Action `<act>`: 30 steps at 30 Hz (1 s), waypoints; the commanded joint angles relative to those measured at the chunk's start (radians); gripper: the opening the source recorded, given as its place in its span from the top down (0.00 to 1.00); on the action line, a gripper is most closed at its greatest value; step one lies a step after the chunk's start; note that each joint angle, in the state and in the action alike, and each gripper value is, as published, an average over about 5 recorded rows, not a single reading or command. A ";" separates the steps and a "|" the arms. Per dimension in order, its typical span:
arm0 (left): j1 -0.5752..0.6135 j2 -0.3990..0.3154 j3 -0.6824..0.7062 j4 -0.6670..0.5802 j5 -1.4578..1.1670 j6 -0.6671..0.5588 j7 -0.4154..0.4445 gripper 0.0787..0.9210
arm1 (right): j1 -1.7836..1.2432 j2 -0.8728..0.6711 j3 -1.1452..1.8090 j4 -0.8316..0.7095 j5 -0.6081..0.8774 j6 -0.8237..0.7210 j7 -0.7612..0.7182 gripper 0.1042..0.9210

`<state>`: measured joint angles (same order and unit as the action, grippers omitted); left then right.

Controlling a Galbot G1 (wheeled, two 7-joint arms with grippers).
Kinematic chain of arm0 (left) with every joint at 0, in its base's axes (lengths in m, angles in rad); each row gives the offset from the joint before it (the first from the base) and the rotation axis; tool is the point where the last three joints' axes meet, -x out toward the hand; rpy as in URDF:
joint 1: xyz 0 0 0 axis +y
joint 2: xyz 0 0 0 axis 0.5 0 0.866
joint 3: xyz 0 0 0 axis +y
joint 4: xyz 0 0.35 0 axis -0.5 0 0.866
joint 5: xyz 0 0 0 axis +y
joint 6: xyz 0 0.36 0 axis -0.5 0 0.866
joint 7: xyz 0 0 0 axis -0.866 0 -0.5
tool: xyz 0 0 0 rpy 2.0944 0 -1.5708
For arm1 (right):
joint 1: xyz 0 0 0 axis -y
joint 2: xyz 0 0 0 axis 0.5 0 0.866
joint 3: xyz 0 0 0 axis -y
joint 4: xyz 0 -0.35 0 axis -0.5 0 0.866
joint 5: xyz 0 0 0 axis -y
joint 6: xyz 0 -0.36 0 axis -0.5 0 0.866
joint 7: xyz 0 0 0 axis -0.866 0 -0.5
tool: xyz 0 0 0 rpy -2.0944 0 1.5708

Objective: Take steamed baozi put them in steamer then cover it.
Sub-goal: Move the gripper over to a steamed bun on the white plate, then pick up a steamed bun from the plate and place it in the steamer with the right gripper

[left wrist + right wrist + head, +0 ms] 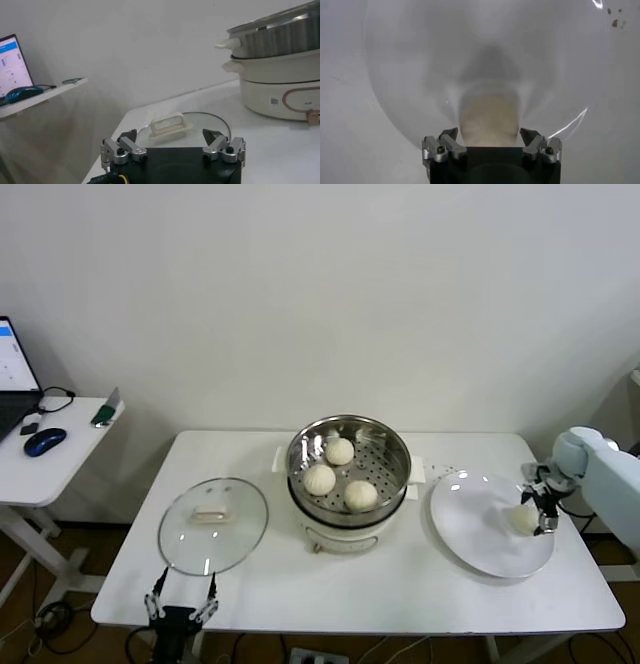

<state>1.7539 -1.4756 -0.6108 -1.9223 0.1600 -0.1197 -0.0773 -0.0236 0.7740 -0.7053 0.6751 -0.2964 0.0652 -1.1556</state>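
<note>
Three buns (340,451) sit in the steamer (392,446) at the middle of the table (400,584), one far, one left, one near-right, with bare perforated floor between them and the rim. The fourth bun (522,517) is out on the white plate (470,529) at the right, close to the plate's right edge, and the right gripper (540,506) is down over it; from the right wrist the bun (487,120) fills the gap between the fingers (540,144), one on each side of it, but whether they are actually pressing on it I cannot tell. The plate's left rim lies just beside the steamer's white base, and its near edge reaches toward the table's front right. To the left of the steamer, the glass lid (213,526) lies flat with its cream handle up, apart from the pot, its near rim close to the front edge. The left gripper (181,604) reaches in over that front edge toward the lid, fingers spread wide and released, touching nothing. Open tabletop runs along the front between lid and plate. A side desk (60,449) with a mouse (45,441) stands far left.
</note>
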 commanded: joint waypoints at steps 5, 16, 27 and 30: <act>0.000 -0.001 0.000 -0.005 0.002 0.002 0.000 0.12 | -0.009 0.029 0.022 -0.038 -0.027 0.019 -0.006 0.23; -0.004 -0.005 0.006 -0.011 0.003 0.004 0.000 0.12 | 0.119 0.001 -0.100 0.000 0.097 0.011 -0.024 0.31; -0.010 -0.016 0.040 -0.031 0.006 0.011 0.007 0.12 | 0.613 0.116 -0.573 0.033 0.599 -0.124 -0.050 0.31; -0.009 -0.014 0.049 -0.038 0.005 0.014 0.011 0.12 | 0.723 0.180 -0.689 0.035 0.738 -0.161 -0.055 0.31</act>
<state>1.7452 -1.4910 -0.5750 -1.9539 0.1651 -0.1071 -0.0690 0.3614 0.8499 -1.0580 0.6969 0.0798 -0.0178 -1.1983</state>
